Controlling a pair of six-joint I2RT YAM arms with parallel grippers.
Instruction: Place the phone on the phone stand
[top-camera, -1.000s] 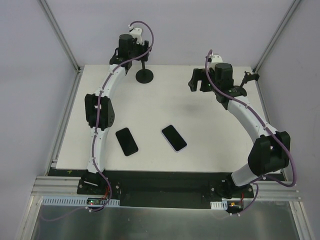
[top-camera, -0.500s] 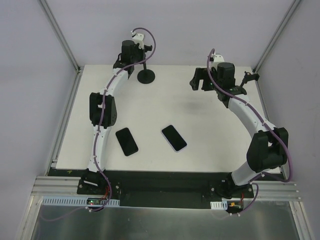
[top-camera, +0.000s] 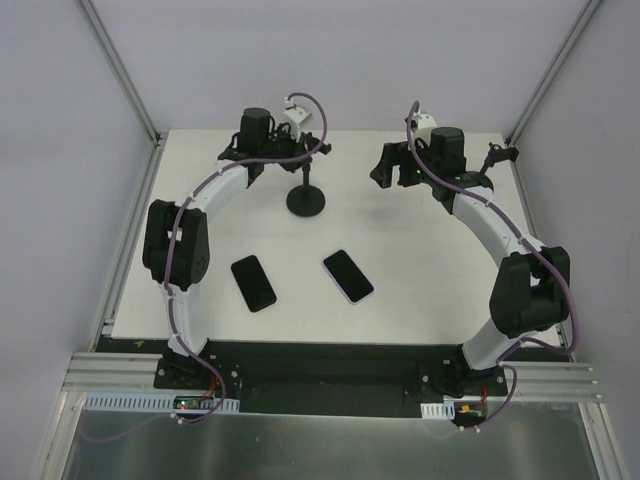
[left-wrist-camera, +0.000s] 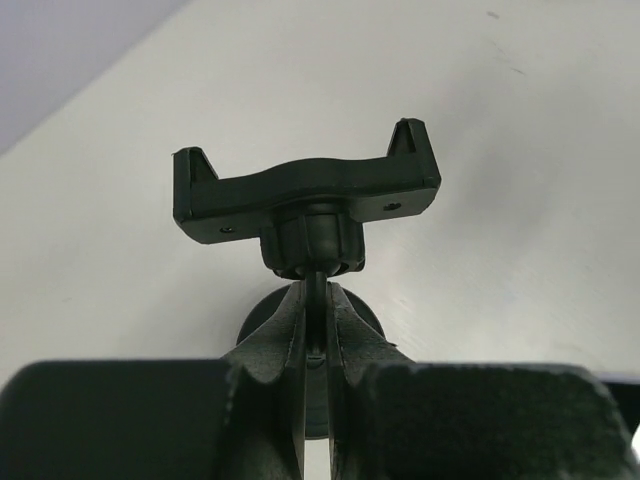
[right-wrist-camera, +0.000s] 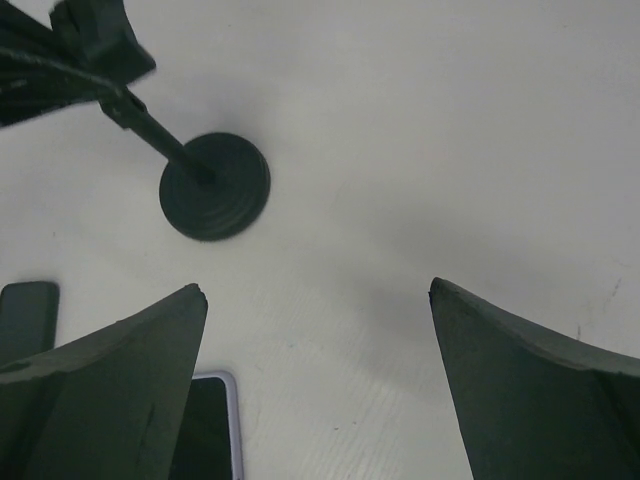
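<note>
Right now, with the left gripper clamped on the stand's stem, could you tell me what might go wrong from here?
1. The left gripper pinches the phone stand only on its thin stem below the cradle, so the stand may swivel or tip.
2. The black phone and the white-rimmed phone lie flat; the open right gripper may slide one rather than lift it.
3. Both grippers work near the stand and could collide.

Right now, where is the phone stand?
In the top view the phone stand is left of centre, beyond the black phone and the white-edged phone; the left gripper is shut on its pole.
</note>
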